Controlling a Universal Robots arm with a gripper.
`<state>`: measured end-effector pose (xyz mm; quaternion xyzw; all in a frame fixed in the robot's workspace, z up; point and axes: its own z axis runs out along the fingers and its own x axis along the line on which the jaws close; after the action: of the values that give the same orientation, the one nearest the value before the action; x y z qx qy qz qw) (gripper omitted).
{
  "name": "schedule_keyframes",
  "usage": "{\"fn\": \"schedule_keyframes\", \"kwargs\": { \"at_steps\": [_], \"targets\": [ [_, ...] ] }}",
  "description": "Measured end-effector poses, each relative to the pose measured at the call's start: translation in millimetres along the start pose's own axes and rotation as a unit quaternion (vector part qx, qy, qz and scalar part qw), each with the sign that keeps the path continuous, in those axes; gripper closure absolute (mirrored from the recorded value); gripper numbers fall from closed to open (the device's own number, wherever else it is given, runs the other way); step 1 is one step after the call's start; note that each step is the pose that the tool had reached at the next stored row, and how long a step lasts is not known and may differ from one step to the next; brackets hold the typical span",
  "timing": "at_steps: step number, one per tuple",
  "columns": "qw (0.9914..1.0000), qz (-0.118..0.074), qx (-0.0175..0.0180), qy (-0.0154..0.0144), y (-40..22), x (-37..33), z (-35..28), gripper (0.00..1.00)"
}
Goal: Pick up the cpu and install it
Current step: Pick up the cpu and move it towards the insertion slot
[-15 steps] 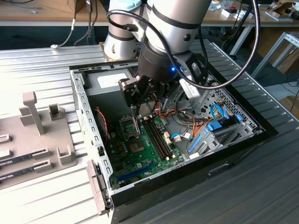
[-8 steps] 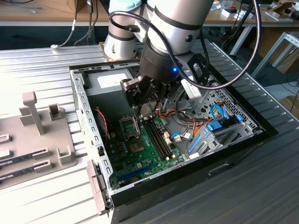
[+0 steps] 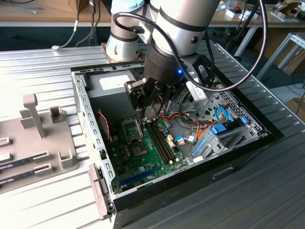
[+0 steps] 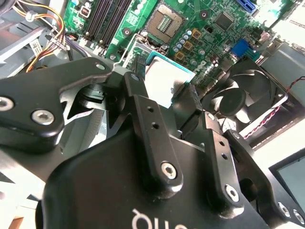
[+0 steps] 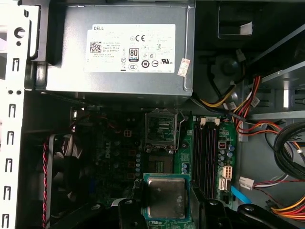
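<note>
The cpu, a small flat square chip with green rim and dull silver lid (image 5: 166, 198), is clamped between the black pincer's (image 5: 166, 213) fingers above the green motherboard (image 5: 225, 128), near the open, empty metal-framed socket (image 5: 161, 129); pickup looks done; installing is not yet done.

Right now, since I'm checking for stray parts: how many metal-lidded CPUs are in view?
1. The cpu is held between the jaws of the gripper, over the motherboard, not yet in the empty socket. The arm may hide others.
</note>
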<state>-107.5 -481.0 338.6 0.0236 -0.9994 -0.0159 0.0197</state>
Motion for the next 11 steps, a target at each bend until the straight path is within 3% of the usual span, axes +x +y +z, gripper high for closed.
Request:
{"fn": "schedule_keyframes", "kwargs": {
  "at_steps": [11],
  "targets": [
    [1.0, 0.0, 0.0, 0.0, -0.3, -4.9, 1.4, 0.53]
  ]
}}
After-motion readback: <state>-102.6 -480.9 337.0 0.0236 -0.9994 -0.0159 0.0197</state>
